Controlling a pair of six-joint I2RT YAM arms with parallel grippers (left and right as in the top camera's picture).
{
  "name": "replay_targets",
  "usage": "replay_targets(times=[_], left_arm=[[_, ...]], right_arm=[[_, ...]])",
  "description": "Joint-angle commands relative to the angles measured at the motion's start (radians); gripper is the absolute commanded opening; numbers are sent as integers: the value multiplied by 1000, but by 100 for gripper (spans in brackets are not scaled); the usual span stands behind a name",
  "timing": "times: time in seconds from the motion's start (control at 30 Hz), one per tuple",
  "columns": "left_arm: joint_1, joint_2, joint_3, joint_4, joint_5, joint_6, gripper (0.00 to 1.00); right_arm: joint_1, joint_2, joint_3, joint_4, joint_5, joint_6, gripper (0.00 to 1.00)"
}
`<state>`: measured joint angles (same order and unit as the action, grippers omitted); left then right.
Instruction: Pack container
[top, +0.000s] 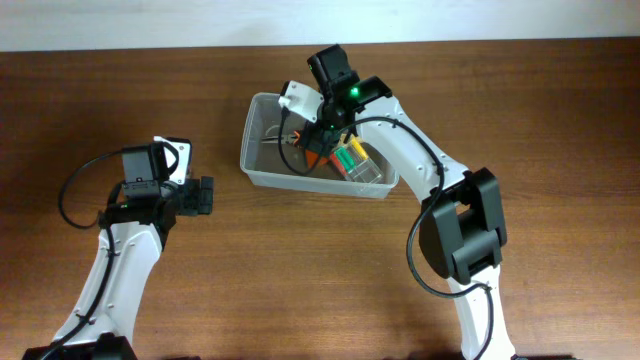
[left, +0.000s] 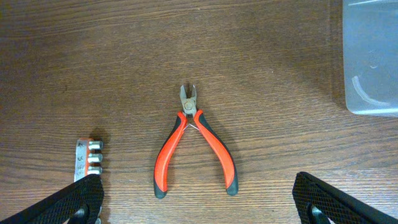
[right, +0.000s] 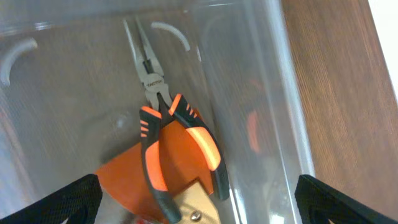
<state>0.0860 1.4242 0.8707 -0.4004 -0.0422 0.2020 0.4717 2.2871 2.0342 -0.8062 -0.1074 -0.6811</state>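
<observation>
While packing is partly done, we record the left tool (top: 203, 196) released, fingers spread, above red-handled cutters (left: 188, 111) lying loose on the counter (left: 280, 155), a small socket strip (left: 87, 158) at their 8 o'clock; neither is packed yet. At their 2 o'clock, toward the counter's far edge, sits the container (top: 290, 182). Inside it the right tool (top: 322, 130) hangs released over long-nose pliers (right: 155, 87) and an orange piece (right: 130, 180). Other contents are partly masked by the arm; we can make out a clear case with green and yellow pieces.

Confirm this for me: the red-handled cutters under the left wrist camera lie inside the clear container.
Not right. The left wrist view shows the red-handled cutters lying on the wooden table, outside the clear container, which sits apart at the frame's edge.
</observation>
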Motion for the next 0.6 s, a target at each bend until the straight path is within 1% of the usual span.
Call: replay_targets(times=[0.0, 0.03, 0.13, 0.2, 0.27, 0.37, 0.47, 0.53, 0.57], left_arm=[[2, 3, 14, 2, -7, 16, 99], [2, 3, 14, 2, -7, 16, 99], [2, 3, 14, 2, -7, 16, 99], [2, 3, 14, 2, -7, 16, 99], [2, 3, 14, 2, -7, 16, 99], [2, 3, 14, 2, -7, 16, 99], [2, 3, 14, 2, -7, 16, 99], [2, 3, 14, 2, -7, 16, 99], [2, 3, 14, 2, -7, 16, 99]], right_arm=[[-39, -141, 109, -61, -13, 230, 99], [-50, -157, 128, -84, -12, 239, 99], [-142, -251, 225, -230, -12, 287, 99], [-223, -300, 257, -301, -13, 351, 99], [-312, -333, 260, -336, -13, 433, 98], [-484, -336, 259, -396, -13, 573, 98], [-604, -315, 257, -444, -17, 682, 98], [-668, -298, 256, -467, -18, 775, 99], [-682, -294, 254, -470, -18, 797, 98]])
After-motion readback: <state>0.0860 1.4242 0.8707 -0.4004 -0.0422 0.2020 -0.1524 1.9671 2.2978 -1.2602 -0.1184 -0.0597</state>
